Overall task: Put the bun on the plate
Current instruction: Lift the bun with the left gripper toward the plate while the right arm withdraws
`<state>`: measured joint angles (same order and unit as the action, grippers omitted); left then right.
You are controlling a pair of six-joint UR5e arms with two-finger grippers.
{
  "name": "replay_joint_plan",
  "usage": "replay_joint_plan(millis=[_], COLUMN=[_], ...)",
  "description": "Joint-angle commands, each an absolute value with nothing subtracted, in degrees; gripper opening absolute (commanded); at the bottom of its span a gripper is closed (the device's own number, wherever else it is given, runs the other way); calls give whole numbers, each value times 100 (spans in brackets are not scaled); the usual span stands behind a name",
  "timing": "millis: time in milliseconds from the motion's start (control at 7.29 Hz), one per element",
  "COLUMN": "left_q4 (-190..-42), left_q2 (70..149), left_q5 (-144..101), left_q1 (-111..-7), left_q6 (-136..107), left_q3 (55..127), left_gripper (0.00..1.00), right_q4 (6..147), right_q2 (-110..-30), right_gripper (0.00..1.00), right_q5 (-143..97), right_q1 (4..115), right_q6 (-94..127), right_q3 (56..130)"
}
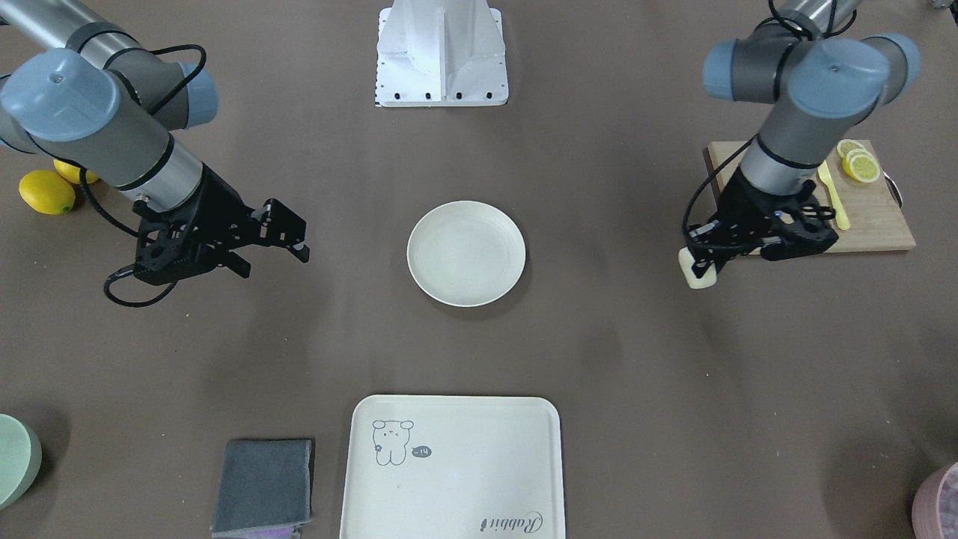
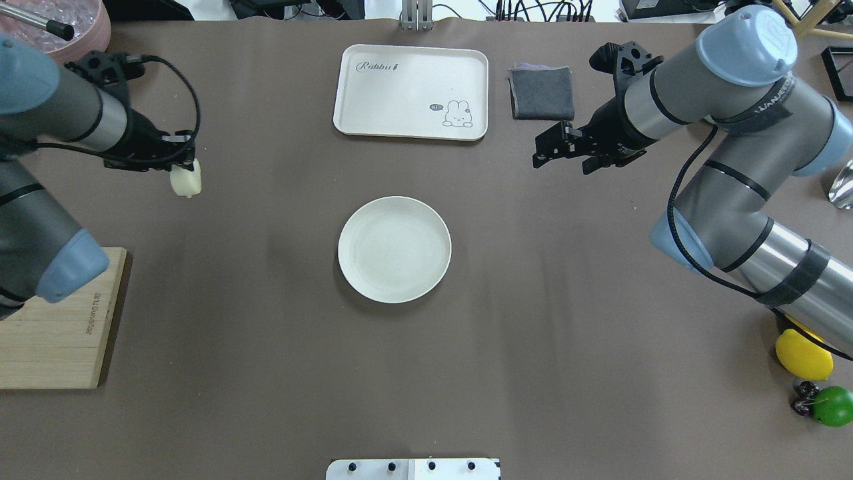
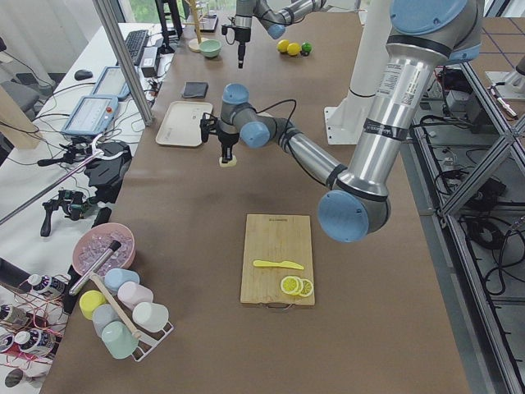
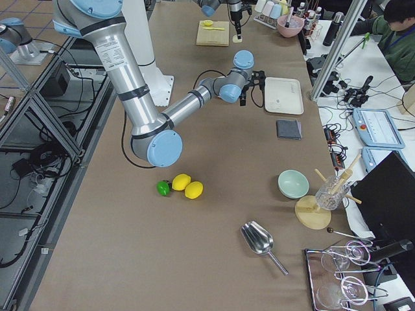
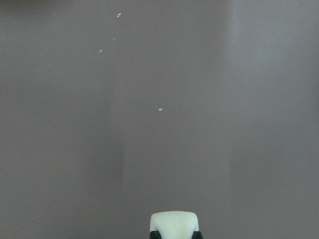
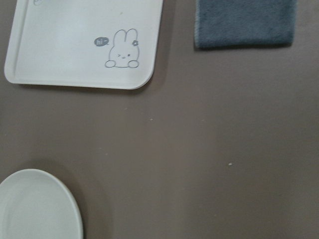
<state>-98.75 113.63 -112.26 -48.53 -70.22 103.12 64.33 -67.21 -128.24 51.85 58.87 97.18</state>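
Note:
The bun (image 2: 186,183) is a small pale cream lump held in my left gripper (image 2: 181,171), which is shut on it above the brown table, well to the left of the plate. In the front-facing view the bun (image 1: 697,270) hangs at the gripper's (image 1: 704,262) tip, just off the cutting board's corner. The left wrist view shows the bun's top (image 5: 174,224) at the bottom edge. The round cream plate (image 2: 394,249) lies empty at the table's middle. My right gripper (image 2: 563,159) hovers open, up and to the right of the plate, with nothing in it.
A cream tray (image 2: 411,91) with a drawn animal and a grey cloth (image 2: 542,93) lie beyond the plate. A wooden cutting board (image 1: 876,217) with lemon slices (image 1: 861,165) sits under the left arm. Whole lemons (image 1: 46,192) lie by the right arm.

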Motion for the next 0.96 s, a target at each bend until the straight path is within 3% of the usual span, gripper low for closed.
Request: replay_joint_plan(millis=[0,412,824], left_q4=[-9343,-9718,-10964], left_q2=[12206,12813,13209], left_q5=[-10541,-9619,-9229], left_q1=[-3968,-2991,-2734], left_q6=[-7733,-8121,-8139], left_q3=[10266,9862,8530], left_gripper=[30,30,30], right_q4=[6434,6434,6425], right_q2=[-7283,-8216,-8595], right_gripper=[100,100,100], right_q5=[-13129,-13358,-13588], right_q1=[5911,6818,7031], right_q6=[5023,4175,4184], right_q3=[9738,9747,9939])
